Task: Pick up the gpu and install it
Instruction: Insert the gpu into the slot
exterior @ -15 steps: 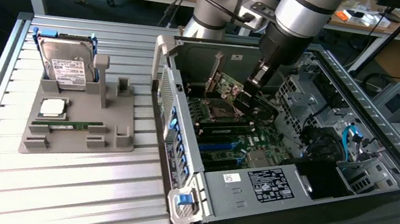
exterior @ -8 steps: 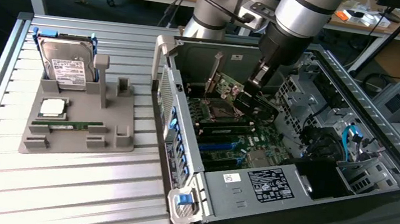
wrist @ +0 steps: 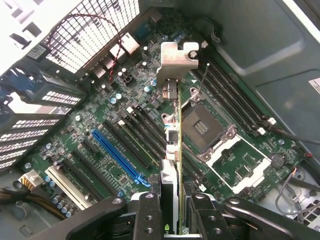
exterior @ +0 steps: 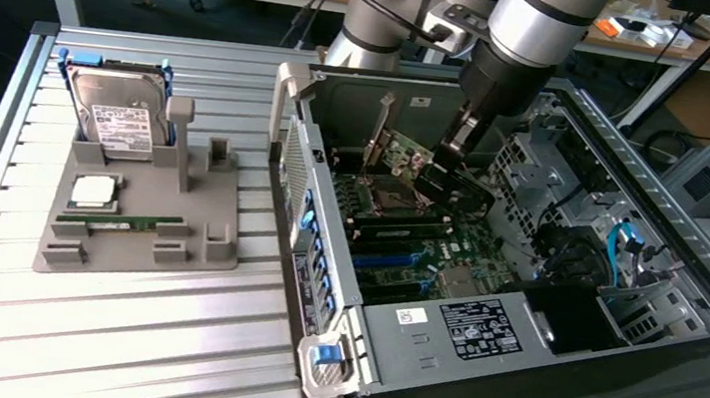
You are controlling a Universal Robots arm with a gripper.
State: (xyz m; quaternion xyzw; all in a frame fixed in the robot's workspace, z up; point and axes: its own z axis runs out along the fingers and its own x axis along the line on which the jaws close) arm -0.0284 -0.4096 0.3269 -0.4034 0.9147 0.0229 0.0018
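Claw (wrist: 173, 202) and its two black fingers (wrist: 150, 212) pinch the graphics card (wrist: 172, 130) from both sides, holding it on edge inside the open computer case (exterior: 671, 245). The card's silver bracket (wrist: 177, 57) is at the end far from the claw. Beneath the card lies the green motherboard (wrist: 240, 165). The card hangs between the row of black slots, with one blue slot (wrist: 117, 155) further out, and the bare processor socket (wrist: 207, 130). I cannot tell whether its lower edge touches the board.

In the exterior view the arm reaches down into the far half of the case. On the exterior view's left, well apart from the case, a grey tray (exterior: 135, 249) sits on the slatted table (exterior: 111, 342). At its near end lies a memory stick (exterior: 124, 223), then a processor chip (exterior: 92, 190), and at the far end a hard drive (exterior: 117, 112) leans upright.
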